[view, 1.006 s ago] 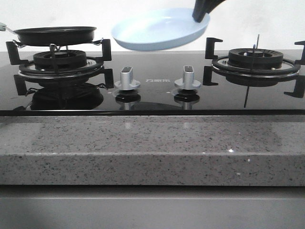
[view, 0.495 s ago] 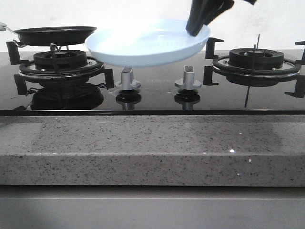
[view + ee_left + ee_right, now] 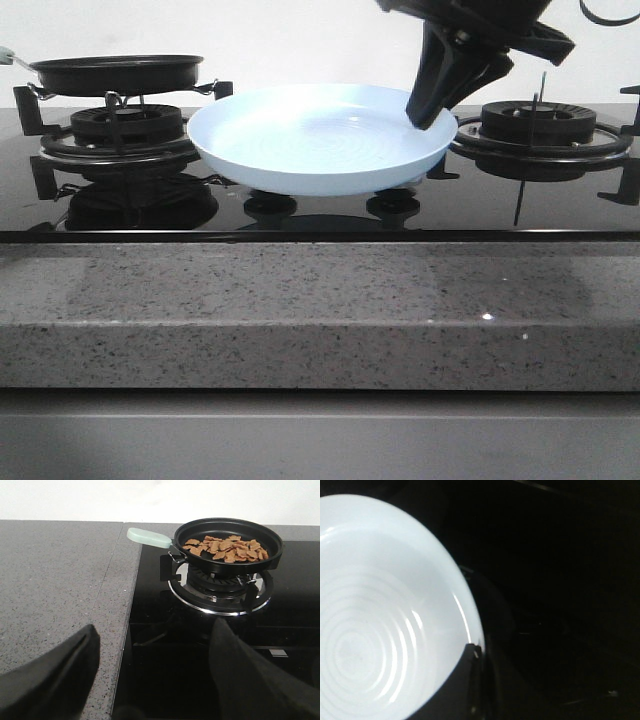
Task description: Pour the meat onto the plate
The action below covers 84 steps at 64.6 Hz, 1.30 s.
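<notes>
The pale-blue plate (image 3: pixel 320 138) hangs nearly level just above the stove's two knobs, held by its right rim. My right gripper (image 3: pixel 428 110) is shut on that rim; the right wrist view shows the plate (image 3: pixel 380 630) and my gripper (image 3: pixel 476 652) clamped on its edge. The meat (image 3: pixel 225 549) is a heap of tan pieces in the black frying pan (image 3: pixel 227 547) with a mint handle (image 3: pixel 148 537), on the left burner. The pan (image 3: pixel 115 72) also shows in the front view. My left gripper (image 3: pixel 155 645) is open and empty, short of the pan, over the stove's left edge.
The right burner (image 3: pixel 535 125) with black pan supports stands just behind my right gripper. The left burner ring (image 3: pixel 220 592) is under the pan. A grey speckled counter (image 3: pixel 320 310) runs along the front and along the stove's left side (image 3: pixel 55 580).
My right gripper has carried the plate down and toward the front, from high above the stove to just over the knobs. The pan has not moved.
</notes>
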Tool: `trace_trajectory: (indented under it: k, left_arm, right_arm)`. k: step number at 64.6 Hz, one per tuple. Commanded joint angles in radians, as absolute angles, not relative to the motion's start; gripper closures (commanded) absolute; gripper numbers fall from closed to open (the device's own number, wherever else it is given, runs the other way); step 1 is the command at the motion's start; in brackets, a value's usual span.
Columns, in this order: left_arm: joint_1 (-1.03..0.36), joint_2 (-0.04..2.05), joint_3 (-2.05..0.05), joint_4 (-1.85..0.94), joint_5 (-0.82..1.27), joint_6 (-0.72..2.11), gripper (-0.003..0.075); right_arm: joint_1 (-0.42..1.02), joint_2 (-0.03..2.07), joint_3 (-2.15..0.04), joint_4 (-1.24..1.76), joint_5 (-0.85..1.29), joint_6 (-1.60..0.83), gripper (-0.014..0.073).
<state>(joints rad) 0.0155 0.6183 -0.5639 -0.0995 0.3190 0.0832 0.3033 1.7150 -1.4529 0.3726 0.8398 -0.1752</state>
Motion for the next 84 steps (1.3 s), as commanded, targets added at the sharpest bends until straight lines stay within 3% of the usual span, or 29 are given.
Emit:
trace_trajectory:
  k: [1, 23, 53, 67, 84]
  left_arm:
    - [0.012, 0.622, -0.591, -0.108, 0.233, 0.073, 0.0261]
    - [0.014, 0.691, -0.624, -0.267, 0.258, 0.053, 0.0260]
    - [0.108, 1.217, -1.082, -0.455, 0.463, 0.065, 0.0258]
    - [0.217, 1.411, -1.271, -0.858, 0.649, 0.270, 0.0258]
    - [0.372, 1.560, -1.322, -1.212, 0.784, 0.392, 0.0258]
  right_arm:
    - [0.300, 1.664, -1.471, 0.387, 0.803, -0.188, 0.0655]
    - [0.300, 1.667, -1.471, 0.388, 0.802, -0.188, 0.0655]
    - [0.300, 1.667, -1.471, 0.388, 0.802, -0.188, 0.0655]
    - [0.300, 1.667, -1.471, 0.388, 0.802, -0.188, 0.0655]
    - [0.300, 1.667, -1.471, 0.388, 0.801, -0.188, 0.0655]
